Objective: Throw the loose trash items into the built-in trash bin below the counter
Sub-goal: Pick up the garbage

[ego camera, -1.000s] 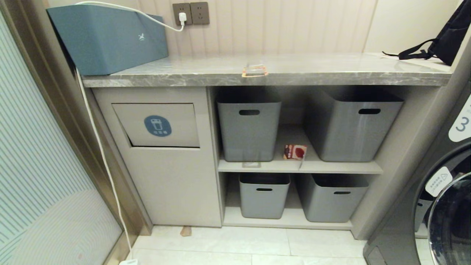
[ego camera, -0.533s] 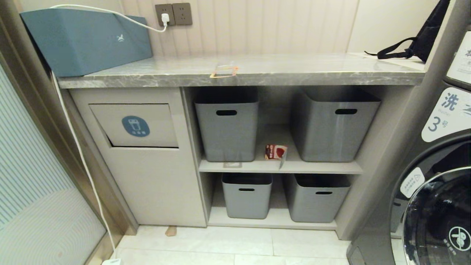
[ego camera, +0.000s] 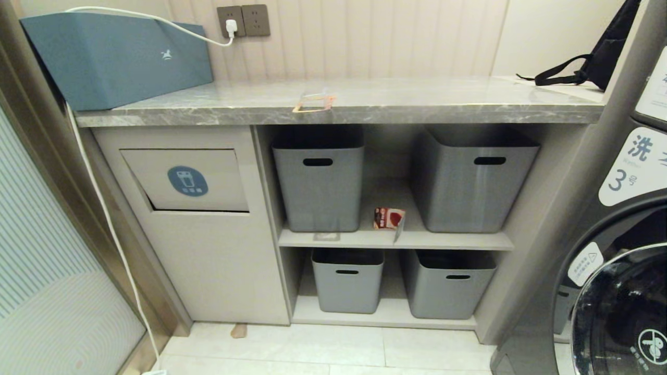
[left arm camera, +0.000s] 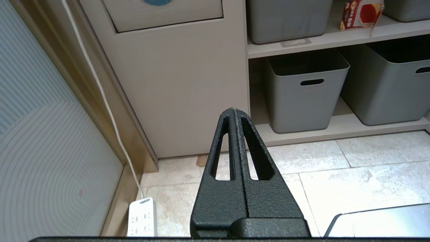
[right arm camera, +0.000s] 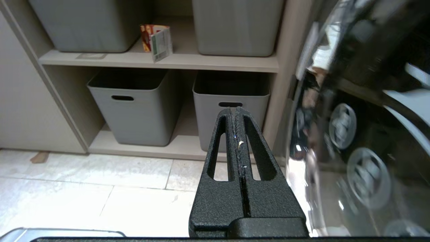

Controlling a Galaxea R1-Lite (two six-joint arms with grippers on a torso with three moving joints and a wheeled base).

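Clear crinkly plastic wrapper (ego camera: 313,102) lies on the grey marble desk (ego camera: 443,107) edge; red-brown carton (ego camera: 388,218) on the shelf. My left hand (left arm camera: 234,112) and right hand (right arm camera: 235,111) are each closed; I'd open one before reaching.
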